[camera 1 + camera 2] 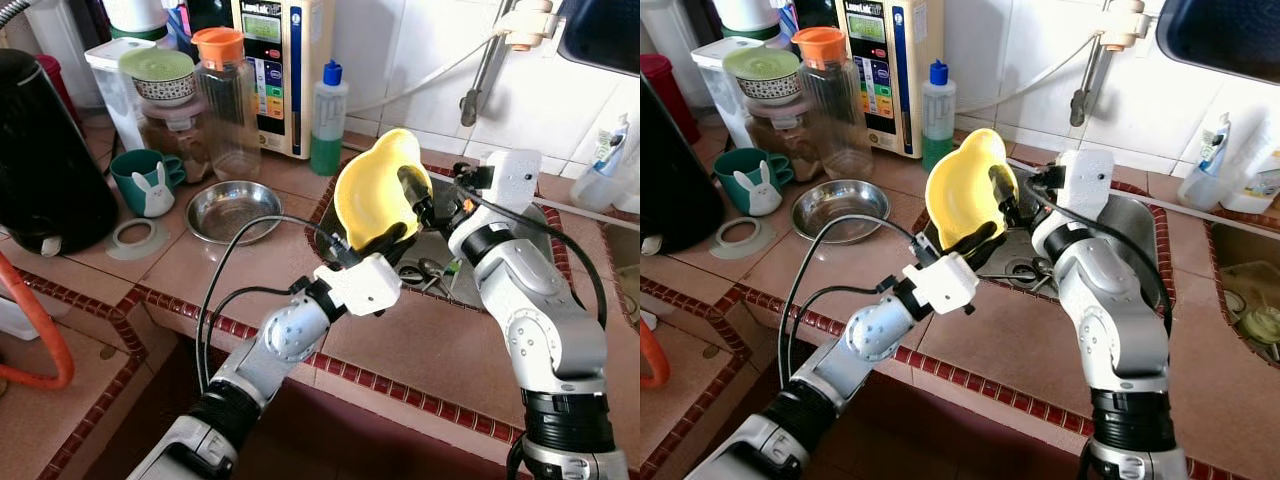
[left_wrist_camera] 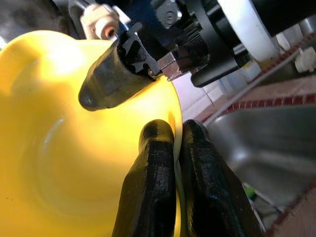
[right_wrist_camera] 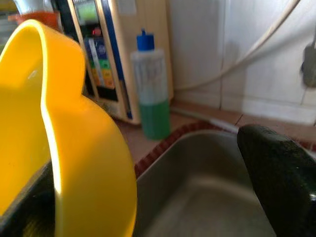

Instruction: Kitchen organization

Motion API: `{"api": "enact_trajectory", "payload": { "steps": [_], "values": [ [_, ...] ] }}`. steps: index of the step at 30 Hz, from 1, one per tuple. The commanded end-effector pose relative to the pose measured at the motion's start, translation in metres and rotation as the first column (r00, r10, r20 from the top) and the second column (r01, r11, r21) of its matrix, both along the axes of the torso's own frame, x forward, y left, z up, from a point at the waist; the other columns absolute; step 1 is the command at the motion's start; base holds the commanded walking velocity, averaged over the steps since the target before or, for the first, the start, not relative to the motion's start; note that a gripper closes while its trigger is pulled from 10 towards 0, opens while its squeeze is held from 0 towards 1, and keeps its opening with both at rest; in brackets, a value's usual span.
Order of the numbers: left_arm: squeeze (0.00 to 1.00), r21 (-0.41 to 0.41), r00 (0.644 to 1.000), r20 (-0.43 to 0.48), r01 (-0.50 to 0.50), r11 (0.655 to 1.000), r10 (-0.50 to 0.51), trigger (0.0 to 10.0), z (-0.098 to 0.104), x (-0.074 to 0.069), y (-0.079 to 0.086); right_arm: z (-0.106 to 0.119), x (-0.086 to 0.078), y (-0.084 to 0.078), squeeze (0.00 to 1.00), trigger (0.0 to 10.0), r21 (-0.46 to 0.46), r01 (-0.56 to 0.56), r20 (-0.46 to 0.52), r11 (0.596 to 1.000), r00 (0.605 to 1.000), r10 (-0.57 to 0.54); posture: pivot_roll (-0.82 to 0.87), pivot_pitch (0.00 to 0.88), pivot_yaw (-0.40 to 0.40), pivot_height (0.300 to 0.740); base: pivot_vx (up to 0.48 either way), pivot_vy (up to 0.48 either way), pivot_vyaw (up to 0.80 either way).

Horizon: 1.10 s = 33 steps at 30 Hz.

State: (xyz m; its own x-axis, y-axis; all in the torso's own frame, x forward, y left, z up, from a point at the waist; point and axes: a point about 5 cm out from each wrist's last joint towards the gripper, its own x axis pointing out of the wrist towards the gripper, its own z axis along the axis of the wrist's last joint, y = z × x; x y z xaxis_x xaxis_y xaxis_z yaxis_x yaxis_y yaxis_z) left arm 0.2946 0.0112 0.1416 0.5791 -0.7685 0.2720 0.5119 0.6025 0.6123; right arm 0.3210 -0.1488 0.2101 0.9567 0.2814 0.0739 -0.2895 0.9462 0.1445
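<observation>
Covering the bench (image 1: 420,350) are reddish-brown tiles edged with a narrow strip of dark red mosaic, and white glazed tiles line the wall behind. A stainless steel sink (image 1: 1135,235) is sunk into the bench, with cutlery lying at its drain. A smooth, glossy yellow plastic bowl (image 1: 375,190) with a wavy rim is held tilted on edge above the sink. Its lower rim is pinched between the closed black fingers of the left hand (image 2: 175,148). The right hand (image 1: 415,190) is spread wide at the bowl's upper edge, one finger (image 2: 116,76) being laid against the inner face and the other finger (image 3: 281,168) standing well clear of the outside. A shallow round steel dish (image 1: 232,208) sits on the bench beside the sink, near a green mug (image 1: 145,180) bearing a white rabbit. A clear bottle (image 1: 327,118) with green liquid and a blue cap stands against the wall, and an orange-lidded jar (image 1: 228,100) stands to its left.
</observation>
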Motion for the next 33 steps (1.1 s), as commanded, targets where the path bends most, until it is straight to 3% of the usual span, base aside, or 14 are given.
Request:
{"api": "enact_trajectory", "payload": {
  "steps": [1,8,23,33],
  "values": [
    [0.00,0.028,0.999,0.039,0.035,0.999,-0.036,10.0,0.003,-0.005,-0.003,0.001,0.004,-0.012,0.00,0.0,0.031,0.066,-0.033,0.997,0.997,-0.065,0.03,0.000,-0.007,0.740,0.000,0.000,0.00],
    [0.00,0.078,0.996,0.067,0.051,0.996,-0.057,10.0,-0.001,-0.008,0.000,-0.022,-0.001,-0.016,0.00,0.0,0.100,0.052,-0.206,0.994,0.978,-0.030,0.03,0.000,-0.010,0.740,0.000,0.000,0.00],
    [0.00,0.087,0.995,0.074,0.061,0.994,-0.067,10.0,-0.003,-0.011,-0.005,-0.032,-0.007,-0.016,0.00,0.0,0.115,0.041,-0.274,0.992,0.962,-0.008,0.03,0.000,-0.013,0.740,0.000,0.000,0.00],
    [0.00,0.112,0.996,0.089,-0.004,0.994,-0.006,10.0,0.001,0.001,0.001,-0.030,-0.008,-0.017,0.00,0.0,0.080,0.025,-0.285,0.997,0.959,-0.001,0.03,0.000,-0.014,0.740,0.000,0.000,0.00]
  ]
}}
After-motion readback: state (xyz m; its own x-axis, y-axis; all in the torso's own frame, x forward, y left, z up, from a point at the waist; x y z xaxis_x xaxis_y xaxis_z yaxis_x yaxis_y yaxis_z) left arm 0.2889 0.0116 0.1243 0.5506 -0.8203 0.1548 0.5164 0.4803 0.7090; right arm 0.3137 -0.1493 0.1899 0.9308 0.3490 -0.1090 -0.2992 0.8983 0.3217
